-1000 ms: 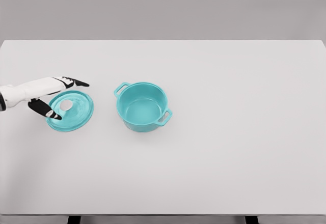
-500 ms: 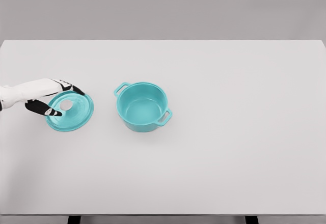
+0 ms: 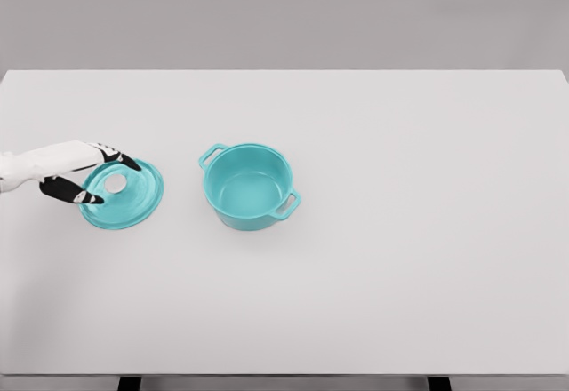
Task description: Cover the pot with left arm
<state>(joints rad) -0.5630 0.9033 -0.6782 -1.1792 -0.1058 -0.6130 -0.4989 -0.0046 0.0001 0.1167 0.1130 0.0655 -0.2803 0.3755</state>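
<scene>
Left hand (image 3: 89, 176) sits at the left edge of the lid (image 3: 123, 194), arm entering low from the picture's left. Thumb below, fingers (image 3: 120, 158) above, the knob (image 3: 116, 182) lying in the gap between them. You cannot tell from the head view whether the tips actually touch the knob; they close toward it but the pinch looks unfinished. Log the hand as partly curled, grip unconfirmed.

Lid lies on the table (image 3: 400, 231), appearing slightly tilted, its left rim under the hand. Pot (image 3: 249, 186) stands upright and uncovered, to the right of the lid, near but apart from it. Its two handles run on a diagonal, upper left to lower right.

Key relation for your next move: the pot lies straight to the right of the hand, so the carry is a lift followed by a short rightward sweep across the lid's own width. Lid is round, so no long axis to align; you only need to centre it over the rim.

Right arm is not visible; the left is the only one near.

Risk, as judged: a shallow pinch on the knob could let the lid swing during the lift.
</scene>
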